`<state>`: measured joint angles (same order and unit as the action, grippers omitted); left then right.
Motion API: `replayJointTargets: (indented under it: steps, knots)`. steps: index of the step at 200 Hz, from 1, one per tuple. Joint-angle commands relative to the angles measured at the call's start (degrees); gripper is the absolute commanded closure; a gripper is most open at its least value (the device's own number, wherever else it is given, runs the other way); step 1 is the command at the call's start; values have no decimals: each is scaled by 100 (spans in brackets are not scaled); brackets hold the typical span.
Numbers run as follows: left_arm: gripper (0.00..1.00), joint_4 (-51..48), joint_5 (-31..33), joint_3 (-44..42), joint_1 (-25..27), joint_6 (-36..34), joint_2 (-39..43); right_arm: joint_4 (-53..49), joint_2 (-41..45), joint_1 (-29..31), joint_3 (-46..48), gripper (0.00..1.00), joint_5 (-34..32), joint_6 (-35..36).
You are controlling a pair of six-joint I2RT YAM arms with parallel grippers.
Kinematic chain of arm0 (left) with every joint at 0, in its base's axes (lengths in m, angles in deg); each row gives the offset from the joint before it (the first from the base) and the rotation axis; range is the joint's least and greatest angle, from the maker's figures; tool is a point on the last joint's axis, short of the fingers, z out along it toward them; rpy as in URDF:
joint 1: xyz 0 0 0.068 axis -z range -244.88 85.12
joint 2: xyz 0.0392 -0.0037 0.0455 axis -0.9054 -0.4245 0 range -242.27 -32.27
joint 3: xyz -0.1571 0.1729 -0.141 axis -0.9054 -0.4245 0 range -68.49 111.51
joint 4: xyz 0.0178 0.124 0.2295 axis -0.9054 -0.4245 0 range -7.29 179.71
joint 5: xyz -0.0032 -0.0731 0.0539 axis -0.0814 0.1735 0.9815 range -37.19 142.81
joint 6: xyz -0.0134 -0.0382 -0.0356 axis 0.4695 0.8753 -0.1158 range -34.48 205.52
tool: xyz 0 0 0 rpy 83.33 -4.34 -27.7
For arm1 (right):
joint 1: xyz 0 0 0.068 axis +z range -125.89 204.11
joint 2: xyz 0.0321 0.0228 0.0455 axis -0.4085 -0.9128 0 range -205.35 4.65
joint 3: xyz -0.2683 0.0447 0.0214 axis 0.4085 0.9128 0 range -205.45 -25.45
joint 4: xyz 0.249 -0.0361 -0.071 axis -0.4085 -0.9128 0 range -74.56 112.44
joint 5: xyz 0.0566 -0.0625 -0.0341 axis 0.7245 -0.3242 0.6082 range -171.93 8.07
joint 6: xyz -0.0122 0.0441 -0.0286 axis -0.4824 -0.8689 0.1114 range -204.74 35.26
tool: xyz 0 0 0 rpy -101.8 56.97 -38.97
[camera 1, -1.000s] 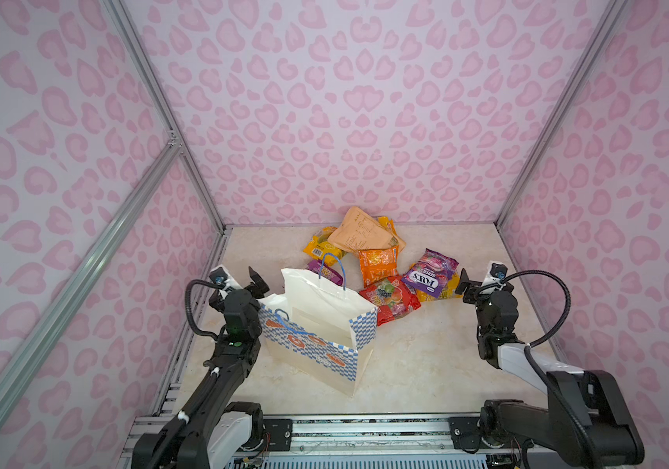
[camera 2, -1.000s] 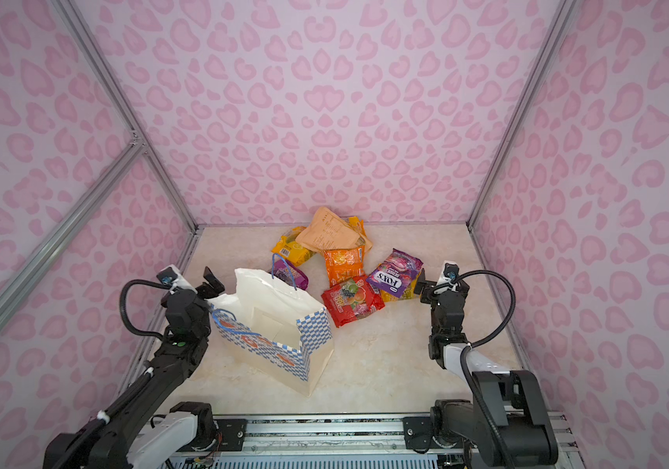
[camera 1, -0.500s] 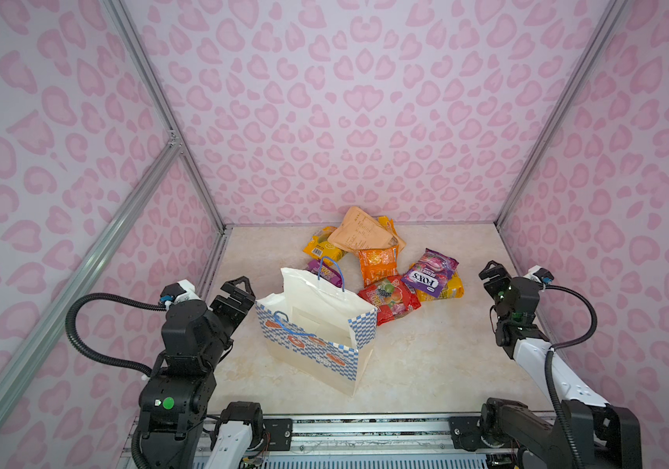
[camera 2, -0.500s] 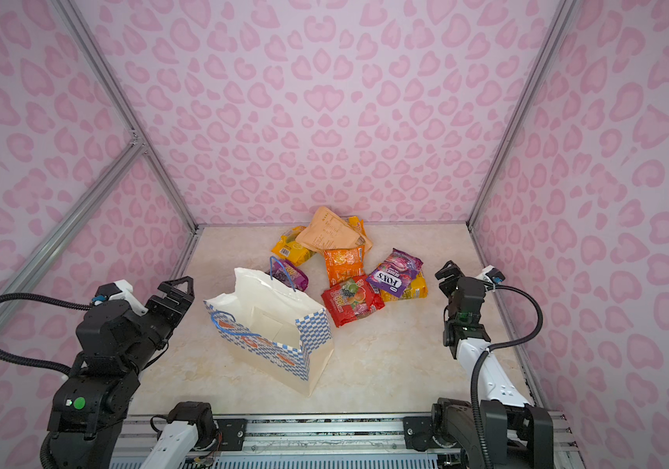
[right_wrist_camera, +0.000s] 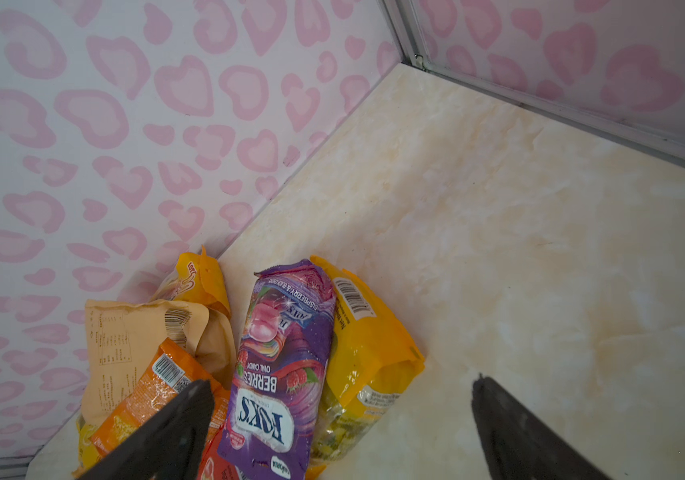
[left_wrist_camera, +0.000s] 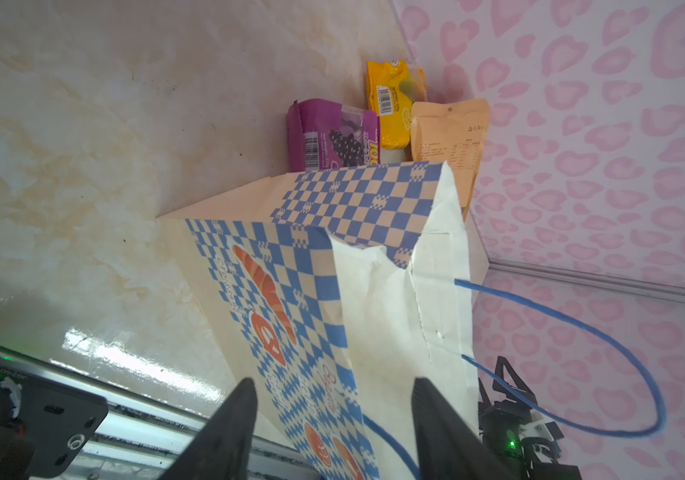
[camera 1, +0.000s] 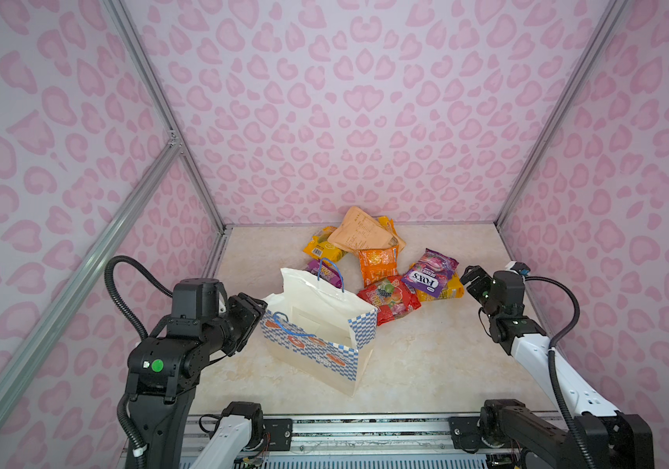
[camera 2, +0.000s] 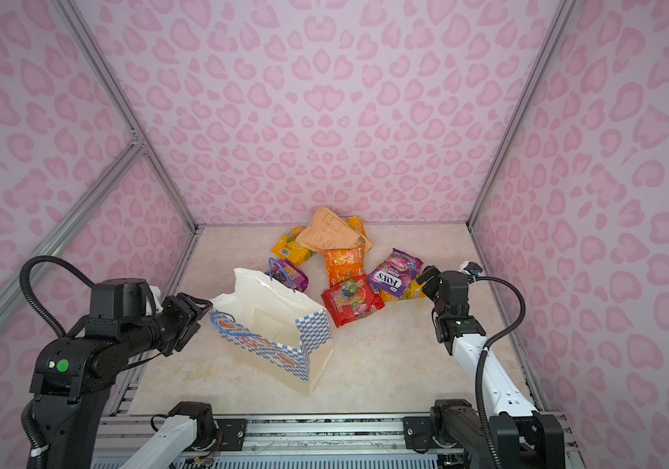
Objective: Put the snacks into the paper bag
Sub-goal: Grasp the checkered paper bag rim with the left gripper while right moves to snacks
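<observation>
The paper bag (camera 1: 316, 349) (camera 2: 268, 345) stands open at the middle left, blue cord handles up. My left gripper (camera 1: 259, 308) (left_wrist_camera: 336, 395) is open at the bag's left end, and its fingers are just short of the checkered rim (left_wrist_camera: 291, 291). The snacks lie in a pile behind and right of the bag: a tan pouch (camera 1: 361, 233), an orange packet (camera 1: 377, 264), a red packet (camera 1: 387, 296), a purple FOX'S packet (camera 1: 428, 272) (right_wrist_camera: 278, 365) over a yellow one (right_wrist_camera: 365, 345). My right gripper (camera 1: 469, 280) (right_wrist_camera: 341, 383) hangs wide open just right of the FOX'S packet, holding nothing.
Pink patterned walls (camera 1: 345, 122) close in the back and both sides. A metal rail (camera 1: 365, 430) runs along the front edge. A purple grape packet (left_wrist_camera: 332, 133) and a yellow packet (left_wrist_camera: 390, 104) lie right behind the bag. One loose blue cord handle (left_wrist_camera: 582, 332) loops beside the left fingers.
The left arm swung out to the left and came back to the bag's left end with narrower jaws. The right arm drew off to the right, then returned beside the FOX'S packet.
</observation>
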<state>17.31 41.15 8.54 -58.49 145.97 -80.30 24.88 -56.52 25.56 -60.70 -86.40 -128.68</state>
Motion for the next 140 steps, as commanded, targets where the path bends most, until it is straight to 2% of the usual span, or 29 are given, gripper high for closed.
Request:
replayJointTargets:
  steps: [1,46,68,80,98,117,140]
  knots:
    - [38,-207,-196,-280,119,170,-192,-154,21,39,70,1,6,58]
    - [39,-14,226,-62,493,306,-675,-148,52,147,173,4,96,148]
    - [44,51,205,-178,511,378,-814,-68,68,166,318,5,260,119]
    - [52,59,230,-197,521,392,-889,-68,83,173,380,6,281,114]
    - [54,31,259,-205,521,463,-950,-66,129,198,457,6,270,139]
    - [62,-6,265,-149,530,512,-988,-113,165,262,461,6,246,222]
    - [91,-20,441,-31,529,409,-1101,-142,209,404,490,7,158,274]
